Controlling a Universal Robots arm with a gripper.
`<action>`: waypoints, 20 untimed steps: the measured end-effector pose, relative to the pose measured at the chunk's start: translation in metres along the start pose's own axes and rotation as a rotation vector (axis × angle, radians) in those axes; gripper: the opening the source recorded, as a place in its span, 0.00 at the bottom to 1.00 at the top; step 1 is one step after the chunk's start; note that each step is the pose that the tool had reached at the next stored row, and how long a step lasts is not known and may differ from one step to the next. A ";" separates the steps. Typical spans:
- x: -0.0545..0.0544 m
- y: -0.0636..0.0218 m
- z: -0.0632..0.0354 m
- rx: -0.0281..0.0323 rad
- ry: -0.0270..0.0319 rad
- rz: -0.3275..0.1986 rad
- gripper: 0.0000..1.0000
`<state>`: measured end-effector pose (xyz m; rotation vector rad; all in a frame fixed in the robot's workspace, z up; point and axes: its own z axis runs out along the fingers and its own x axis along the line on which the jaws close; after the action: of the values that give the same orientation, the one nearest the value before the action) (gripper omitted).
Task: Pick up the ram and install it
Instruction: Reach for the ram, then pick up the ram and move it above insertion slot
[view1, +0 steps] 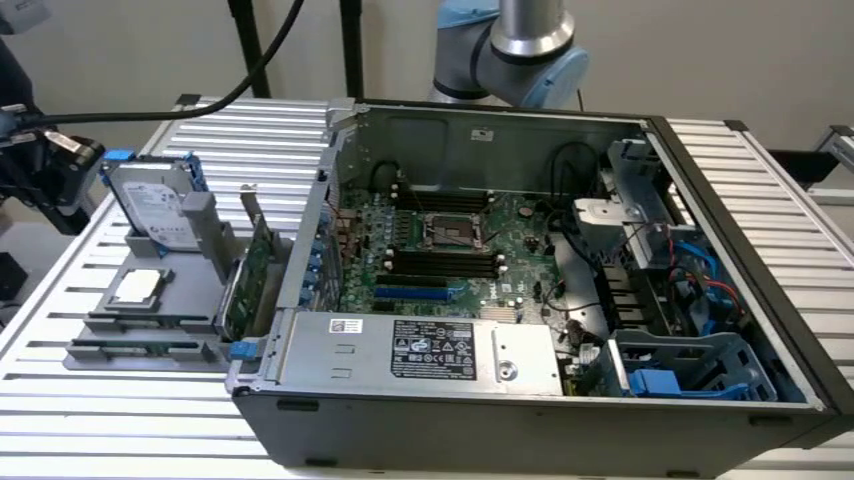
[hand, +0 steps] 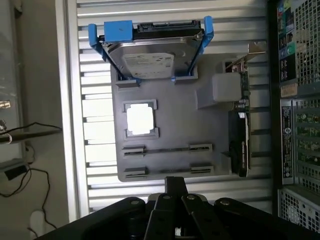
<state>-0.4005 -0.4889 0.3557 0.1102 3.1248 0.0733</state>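
The jaws are together; the gripper (hand: 176, 186) holds nothing I can make out and hangs above the near edge of the grey fixture tray (hand: 172, 112). Just beyond the gripper is a pair of clips (hand: 135, 172), and I cannot say whether it holds anything. The ram (hand: 167, 149) sits one row further out, edge-on between its own clips, a thin dark line untouched in its holder. Its long axis runs square across the line from the gripper to the hard drive (hand: 150, 60). The processor chip (hand: 140, 120) lies between the ram and that drive. The expansion card (hand: 239, 150) stands beside the ram's end on the case side.

In the exterior view the tray rests on the slatted surface (view1: 120, 420), at about nine o'clock from the open computer case (view1: 534, 420). The motherboard's memory slots (view1: 434, 262) run three to nine o'clock.
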 end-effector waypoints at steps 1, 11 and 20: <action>0.000 0.0000 0.0000 -0.0001 0.0000 0.000 0.00; 0.000 0.0000 0.0000 -0.0001 0.0001 0.000 0.00; 0.000 -0.0001 0.0012 -0.0005 0.0020 -0.039 0.00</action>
<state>-0.4004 -0.4889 0.3545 0.0490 3.1274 0.0738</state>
